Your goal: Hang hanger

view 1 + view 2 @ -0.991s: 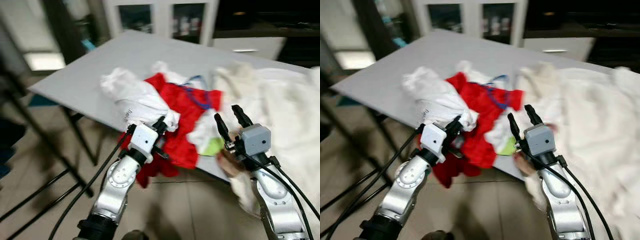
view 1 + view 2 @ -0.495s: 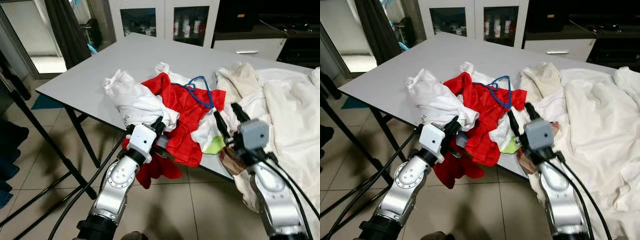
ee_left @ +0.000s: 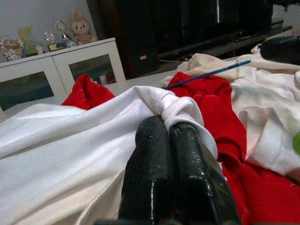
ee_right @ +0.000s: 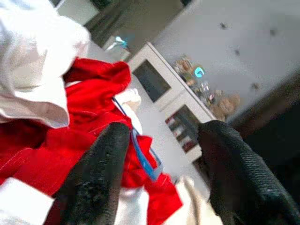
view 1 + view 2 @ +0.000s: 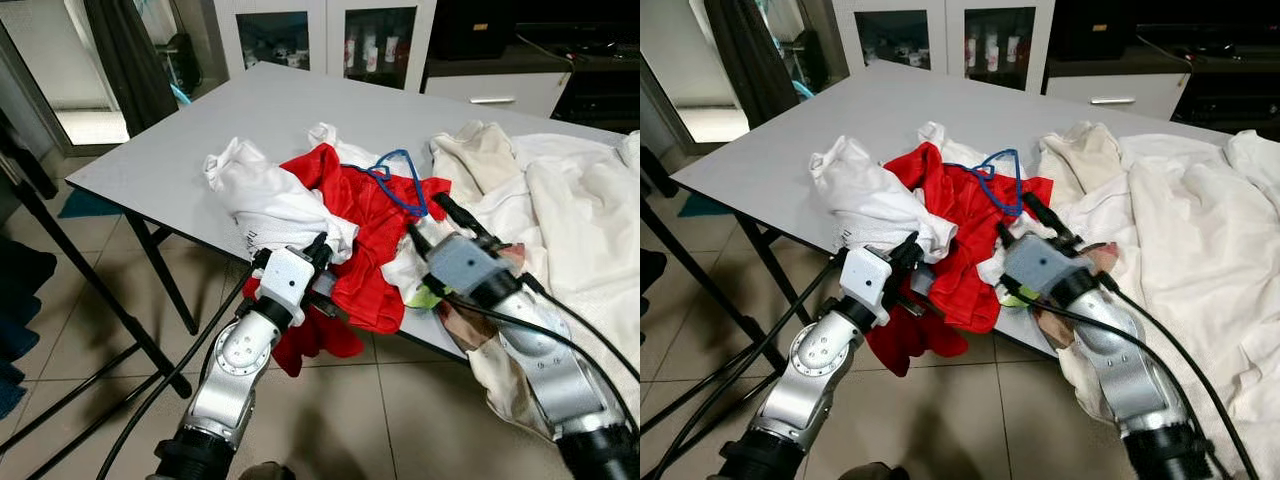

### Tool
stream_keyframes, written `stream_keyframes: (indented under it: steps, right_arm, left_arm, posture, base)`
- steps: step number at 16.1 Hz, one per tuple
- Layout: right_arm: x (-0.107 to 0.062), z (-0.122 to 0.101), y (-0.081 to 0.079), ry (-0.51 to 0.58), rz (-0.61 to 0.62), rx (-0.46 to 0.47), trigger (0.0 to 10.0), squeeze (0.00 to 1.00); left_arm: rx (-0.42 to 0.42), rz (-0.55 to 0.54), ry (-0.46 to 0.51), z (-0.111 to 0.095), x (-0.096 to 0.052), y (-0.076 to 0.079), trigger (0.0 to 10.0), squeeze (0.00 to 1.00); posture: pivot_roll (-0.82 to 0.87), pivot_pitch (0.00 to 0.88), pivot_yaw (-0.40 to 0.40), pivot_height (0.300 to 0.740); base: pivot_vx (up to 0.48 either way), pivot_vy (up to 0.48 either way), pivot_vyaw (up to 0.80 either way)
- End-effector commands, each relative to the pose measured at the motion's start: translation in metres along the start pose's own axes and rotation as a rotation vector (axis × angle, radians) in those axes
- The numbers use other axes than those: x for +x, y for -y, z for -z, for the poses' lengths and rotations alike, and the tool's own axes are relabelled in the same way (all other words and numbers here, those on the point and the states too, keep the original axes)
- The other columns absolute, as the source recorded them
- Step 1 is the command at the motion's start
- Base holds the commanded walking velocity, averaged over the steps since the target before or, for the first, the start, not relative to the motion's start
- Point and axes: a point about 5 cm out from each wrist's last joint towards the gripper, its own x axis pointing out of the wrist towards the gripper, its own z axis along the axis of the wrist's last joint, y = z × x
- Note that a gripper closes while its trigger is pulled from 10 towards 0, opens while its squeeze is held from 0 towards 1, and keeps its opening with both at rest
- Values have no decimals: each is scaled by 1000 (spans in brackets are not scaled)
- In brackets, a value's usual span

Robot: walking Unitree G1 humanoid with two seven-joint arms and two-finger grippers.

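A blue hanger (image 5: pixel 400 181) lies on a crumpled red garment (image 5: pixel 365 225) in the middle of the clothes heap on the grey table (image 5: pixel 180 160). My right gripper (image 5: pixel 432 222) is open at the red garment's right edge, fingers pointing toward the hanger. In the right wrist view the blue hanger (image 4: pixel 142 154) shows between the spread fingers (image 4: pixel 96 173), a short way beyond them. My left gripper (image 5: pixel 322 243) is shut, its tips gripping a white garment (image 5: pixel 265 195) at the table's front edge. In the left wrist view the closed fingers (image 3: pixel 152 154) hold a knot of white cloth (image 3: pixel 176 105).
A large pile of cream and white laundry (image 5: pixel 560 210) covers the table's right side and hangs over the edge. Black stand legs (image 5: pixel 70 270) cross the tiled floor at the left. Glass-door cabinets (image 5: pixel 330 40) stand behind the table.
My right gripper has swung left and forward toward the red garment and blue hanger, its wrist now tilted. The left arm has stayed in place. The view has steadied from blur.
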Motion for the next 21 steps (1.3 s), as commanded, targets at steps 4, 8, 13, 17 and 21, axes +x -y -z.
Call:
stream_keyframes:
  steps: [4,8,13,17,21]
  right_arm:
    - [13,-12,-4,36,-118,-124,10000,0]
    - [31,-13,-6,3,-159,-193,10000,0]
    - [45,-2,-14,-96,-258,-269,10000,0]
    - [55,9,0,-197,-180,-277,10000,0]
    - [57,17,9,-254,-158,-240,10000,0]
  left_arm:
    - [66,-102,35,-12,13,-33,10000,0]
    - [96,-148,53,-19,19,-52,10000,0]
    - [93,-164,66,-20,21,-52,10000,0]
    - [91,-173,74,-20,22,-51,10000,0]
    - [83,-169,73,-18,20,-47,10000,0]
  posture:
    - [56,0,35,740]
    - [63,0,33,740]
    - [72,0,22,740]
    - [75,0,14,740]
    - [73,0,13,740]
  base:
    - [0,0,0]
    - [0,0,0]
    - [0,0,0]
    - [0,0,0]
    - [0,0,0]
